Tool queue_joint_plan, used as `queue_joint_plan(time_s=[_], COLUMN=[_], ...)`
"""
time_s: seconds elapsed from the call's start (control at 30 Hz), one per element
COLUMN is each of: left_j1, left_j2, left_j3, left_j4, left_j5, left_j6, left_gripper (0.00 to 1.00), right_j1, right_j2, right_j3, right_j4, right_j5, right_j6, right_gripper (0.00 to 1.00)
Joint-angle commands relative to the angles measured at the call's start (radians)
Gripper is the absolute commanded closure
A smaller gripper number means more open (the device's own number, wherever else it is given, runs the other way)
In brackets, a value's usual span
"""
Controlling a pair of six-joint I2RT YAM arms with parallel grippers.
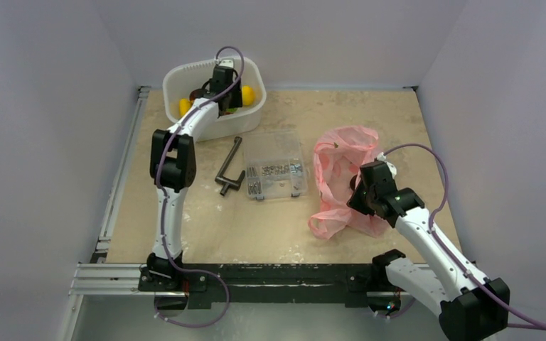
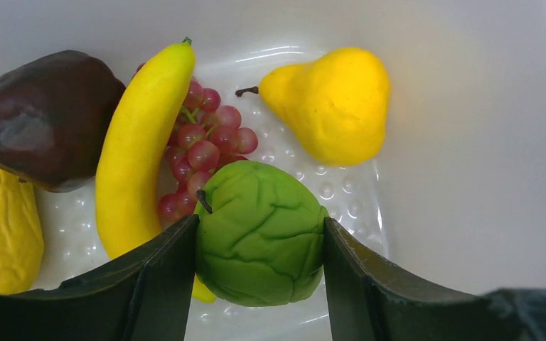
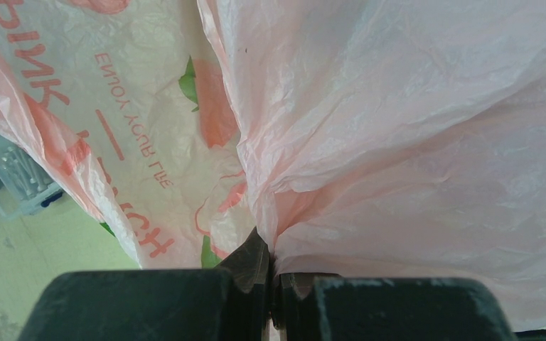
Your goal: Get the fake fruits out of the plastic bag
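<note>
Trouble spots, one view at a time. From the top camera, left gripper [image 1: 220,87] is down in the white tub [image 1: 257,74] at upper left. Right gripper [image 1: 361,193] is on the pink plastic bag [image 1: 338,160], which lies slumped right of centre, beside the screw box [image 1: 276,172]. Left wrist view: the jaws are clamped on both sides of a green fruit [image 2: 259,231], low over the banana [image 2: 138,142], grapes [image 2: 202,145] and pear [image 2: 334,103] (crowded in there). Letting go could send it rolling off that pile. Right wrist view: the jaws are pinched tight on a thin pleat of film. I reckon a hard tug could tear it or let it slip. Can't tell if any fruit is inside the bag.
</note>
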Motion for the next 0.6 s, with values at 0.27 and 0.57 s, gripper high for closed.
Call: queue_joint_plan(time_s=[0.27,0.57], left_j1=[0.056,0.058], left_j2=[0.042,-0.088], left_j3=[0.13,0.073], left_j4=[-0.126,-0.099], left_j5=[0.177,0.333], left_j6=[-0.134,-0.137], left_gripper=[0.17,0.0], right_j1=[-0.002,-0.002], right_j2=[-0.004,0.016], right_j3=[0.016,0.006], right_j4=[0.031,0.01], right_j5=[0.011,-0.021], right_j6=[0.0,0.003], right_gripper=[1.0,0.94])
